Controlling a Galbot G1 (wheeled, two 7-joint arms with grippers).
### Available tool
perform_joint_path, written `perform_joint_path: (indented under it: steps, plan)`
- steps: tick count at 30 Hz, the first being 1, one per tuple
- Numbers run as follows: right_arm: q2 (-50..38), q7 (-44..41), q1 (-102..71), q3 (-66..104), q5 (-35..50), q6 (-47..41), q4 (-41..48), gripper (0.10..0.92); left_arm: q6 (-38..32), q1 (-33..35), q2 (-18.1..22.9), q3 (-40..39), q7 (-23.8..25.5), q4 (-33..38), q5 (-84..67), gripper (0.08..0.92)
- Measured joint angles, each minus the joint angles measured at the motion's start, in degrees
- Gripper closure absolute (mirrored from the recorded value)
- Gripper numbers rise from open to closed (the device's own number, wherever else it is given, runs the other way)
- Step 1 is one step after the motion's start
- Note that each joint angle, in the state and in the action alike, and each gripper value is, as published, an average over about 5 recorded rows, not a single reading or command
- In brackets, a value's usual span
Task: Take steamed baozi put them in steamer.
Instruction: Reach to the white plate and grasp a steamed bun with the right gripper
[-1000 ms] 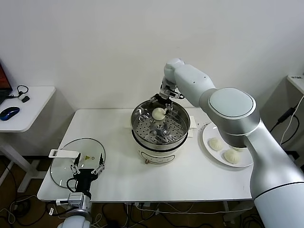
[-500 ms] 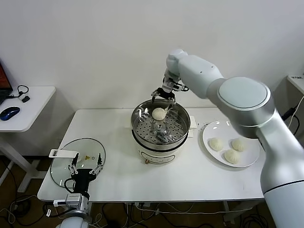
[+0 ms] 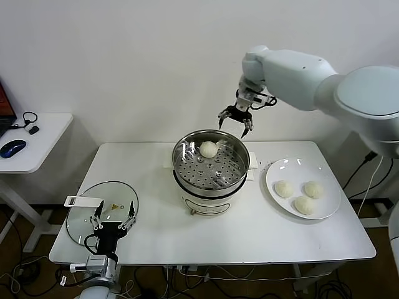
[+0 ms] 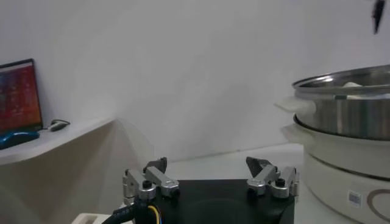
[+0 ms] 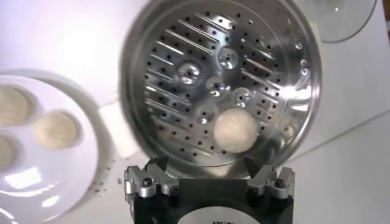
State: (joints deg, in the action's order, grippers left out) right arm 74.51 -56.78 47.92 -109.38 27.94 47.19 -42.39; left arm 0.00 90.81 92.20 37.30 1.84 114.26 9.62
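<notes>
Hovering spread-jawed above the steamer (image 3: 211,163), the right gripper (image 3: 236,122) clears plate (image 3: 280,167) and lid (image 3: 81,218).

1. Steamed baozi: four; one (image 3: 208,149) in the steamer, three (image 3: 284,188) on the plate.
2. Steamer (image 3: 211,167): one.
3. Plate (image 3: 330,205): one.
4. Glass lid (image 3: 103,208): one.
5. Grippers: two.

Most of the steamer (image 3: 211,163) floor is lying bare, one baozi (image 3: 208,149) sitting at the far wall (right gripper (image 3: 235,122) hovering above, jaws spread).
</notes>
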Motion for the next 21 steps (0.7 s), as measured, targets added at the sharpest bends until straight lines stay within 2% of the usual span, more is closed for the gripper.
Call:
perform_joint_path:
  steps: [8, 21]
  plan:
    - [-7.3, 2.6, 4.8, -6.9, 3.3, -3.8, -7.5, 0.203, 0.0, -0.2, 0.0, -0.1, 0.0, -0.2, 0.0, 0.177]
    - [-17.2, 4.3, 6.1, -11.9, 6.7, -28.4, -16.9, 0.203, 0.1, -0.7, 0.0, -0.2, 0.0, -1.3, 0.0, 0.177]
